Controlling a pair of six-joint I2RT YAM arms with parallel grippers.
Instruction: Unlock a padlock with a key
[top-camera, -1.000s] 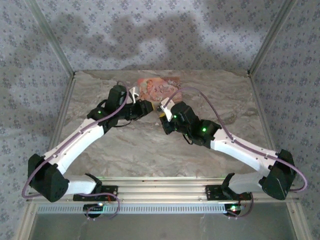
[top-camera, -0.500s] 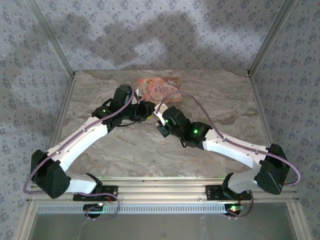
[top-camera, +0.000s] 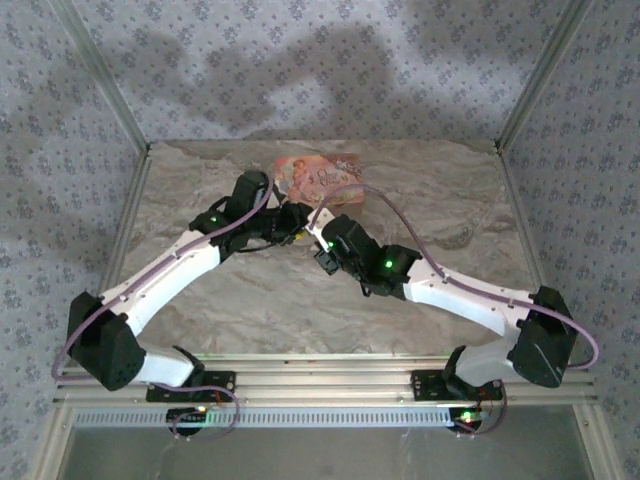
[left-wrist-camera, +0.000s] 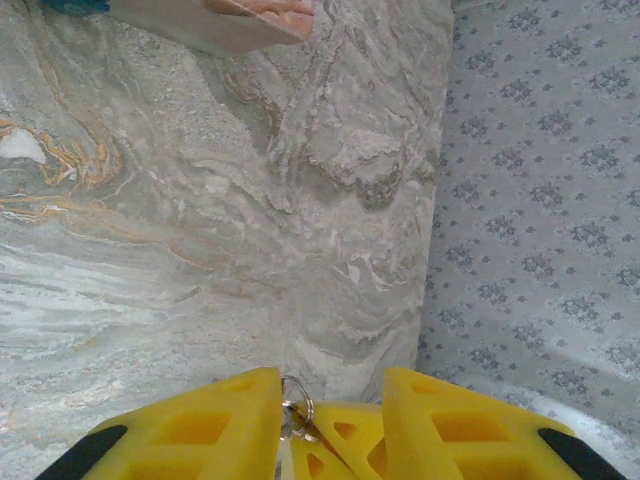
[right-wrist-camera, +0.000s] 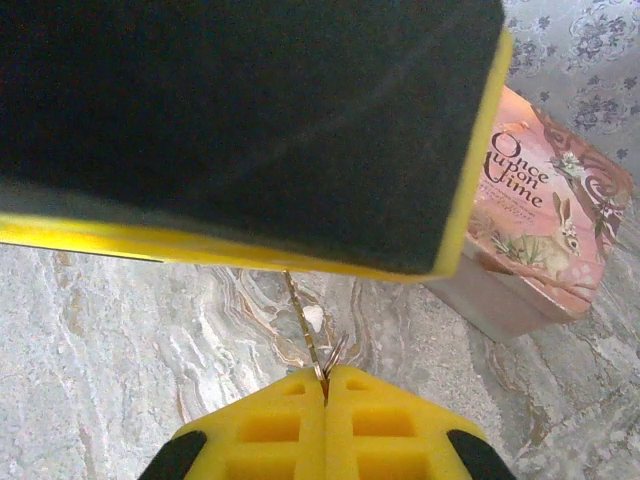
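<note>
Both arms reach forward and inward, grippers almost tip to tip.
The left arm (top-camera: 165, 275) swings its shoulder out wide to the left, then slants up and to the right, wrist bent so the left gripper (top-camera: 293, 222) points right; its yellow fingers (left-wrist-camera: 200, 435) stand apart, not touching each other. The right arm (top-camera: 470, 298) mirrors it, shoulder out wide on the right, forearm slanting up and left, and the right gripper (top-camera: 322, 243) sits just beside the left one, a little nearer the bases. Its pads (right-wrist-camera: 390, 410) are pressed flat together, pinching a thin key (right-wrist-camera: 305, 335) at the tips.
</note>
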